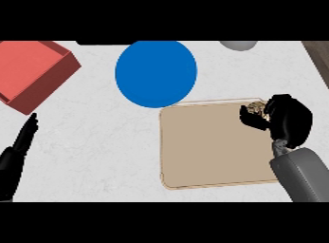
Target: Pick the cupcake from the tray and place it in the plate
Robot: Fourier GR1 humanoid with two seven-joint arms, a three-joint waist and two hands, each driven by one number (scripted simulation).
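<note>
A tan tray (209, 147) lies on the white counter at centre right. At its far right corner sits the cupcake (255, 108), mostly hidden by my right hand (287, 118), whose fingers and thumb curl round it. The blue plate (156, 73) lies just beyond the tray's far left corner, with nothing on it. My left hand (13, 159) rests open at the left edge, fingers straight and pointing away, far from the tray.
A red box (25, 71) stands at the far left of the counter. A grey rounded object (238, 45) shows at the top edge, right of the plate. The counter's right edge (321, 71) borders a dark wooden floor.
</note>
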